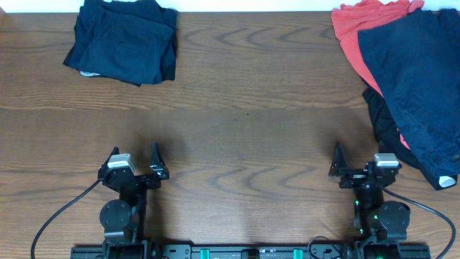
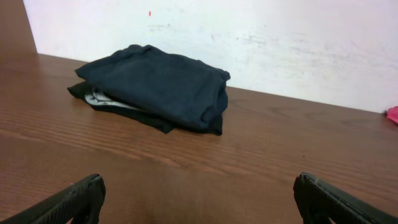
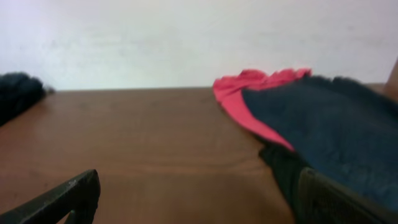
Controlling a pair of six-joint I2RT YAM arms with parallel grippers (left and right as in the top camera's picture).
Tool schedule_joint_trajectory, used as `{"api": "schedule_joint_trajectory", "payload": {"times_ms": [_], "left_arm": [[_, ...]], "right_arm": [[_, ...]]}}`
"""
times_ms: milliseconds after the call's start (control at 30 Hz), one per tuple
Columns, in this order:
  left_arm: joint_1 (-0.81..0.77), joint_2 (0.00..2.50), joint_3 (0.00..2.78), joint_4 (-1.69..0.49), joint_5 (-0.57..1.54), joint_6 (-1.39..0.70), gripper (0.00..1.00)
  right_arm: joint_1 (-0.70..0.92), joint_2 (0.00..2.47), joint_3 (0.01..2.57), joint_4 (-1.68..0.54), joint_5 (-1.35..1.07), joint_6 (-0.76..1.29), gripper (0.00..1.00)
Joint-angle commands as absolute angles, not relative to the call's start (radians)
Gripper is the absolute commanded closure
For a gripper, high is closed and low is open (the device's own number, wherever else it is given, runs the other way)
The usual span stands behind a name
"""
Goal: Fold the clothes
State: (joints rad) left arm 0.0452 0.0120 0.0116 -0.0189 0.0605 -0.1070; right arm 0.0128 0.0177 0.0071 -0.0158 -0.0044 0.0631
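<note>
Table: I see a brown wood-grain table carrying two lots of clothing, one at each upper corner of the overhead frame.
Upper left: a folded dark garment lies flat as a compact bundle, with a small pale patch showing at its lower left edge.
Upper right: a loose heap. A red garment lies at the top, and a dark blue garment is spread over most of it and runs down the right edge. A black garment pokes out from under their left side.
Label: a white label shows at the bottom tip of the dark blue garment.
Left gripper: my left gripper sits low at lower left, its fingers spread wide with nothing but bare wood between them.
Left gripper to cloth: the folded dark garment is well apart from it, straight up the frame. In the left wrist view it sits left of centre against the pale wall.
Right gripper: my right gripper sits at lower right, its fingers wide apart and gripping nothing.
Right gripper to cloth: the heap's lower edge lies just beside it, up and to the right. I cannot tell whether the cloth touches the right-hand finger.
</note>
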Motion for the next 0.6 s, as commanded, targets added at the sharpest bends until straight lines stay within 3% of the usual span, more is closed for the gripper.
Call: {"api": "schedule_joint_trajectory", "payload": {"times_ms": [0,567], "left_arm": [[0.049,0.004,0.004,-0.066,0.061,-0.098,0.02],[0.049,0.096,0.097,-0.091,0.106,-0.102,0.02]], "right_arm": [[0.020,0.015,0.006,0.040,0.026,0.051,0.01],[0.020,0.039,0.021,0.224,0.007,-0.002,0.01]]}}
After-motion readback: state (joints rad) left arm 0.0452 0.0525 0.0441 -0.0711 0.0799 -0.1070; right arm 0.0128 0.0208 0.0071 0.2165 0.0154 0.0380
